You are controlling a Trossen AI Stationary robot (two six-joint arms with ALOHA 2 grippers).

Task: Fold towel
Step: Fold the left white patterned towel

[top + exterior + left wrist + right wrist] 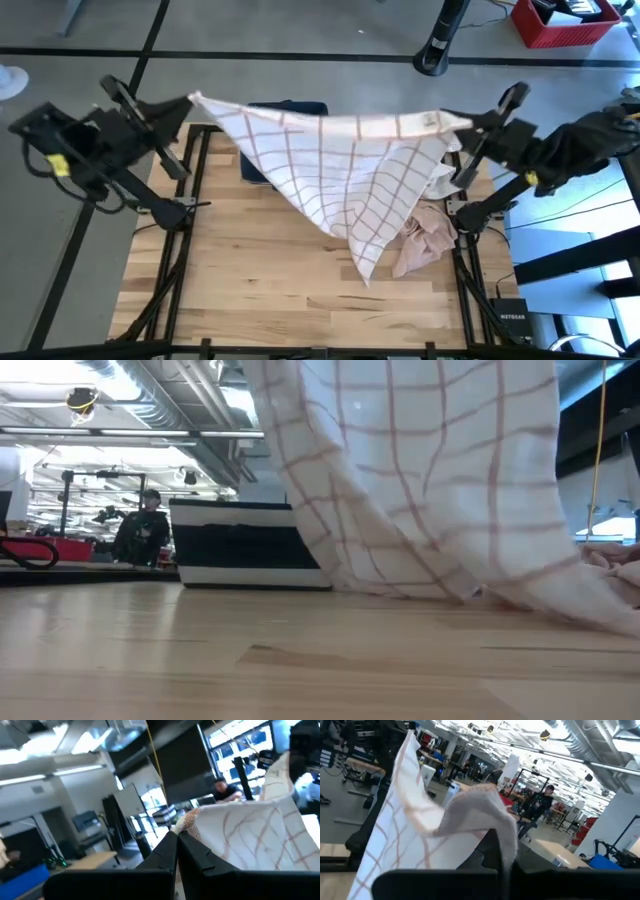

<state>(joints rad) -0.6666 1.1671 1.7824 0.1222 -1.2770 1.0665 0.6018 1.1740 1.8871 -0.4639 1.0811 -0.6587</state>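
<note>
**Grippers hold checked towel stretched above worktop**

Left gripper and right gripper each pinch 1 upper corner of a white towel with thin reddish-brown checks, holding its top edge taut in the air between the 2 arms, as seen from the overhead camera. Both pairs of fingers are clamped tight on the fabric; the left wrist camera shows the left gripper's fingers pressed together with the towel's corner bunched just past their tips, and the right wrist camera shows cloth draped over the closed right gripper. From the taut edge the towel hangs in a rough triangle, its lowest point trailing down toward the right-hand part of the wooden worktop. At table height, the lower folds of the towel brush the worktop's surface. A crumpled pinkish cloth lies on the worktop just beside the hanging point, on the right arm's side. A dark blue item (mostly hidden behind the towel) sits at the far edge. A person is visible in the room beyond the table.
</note>
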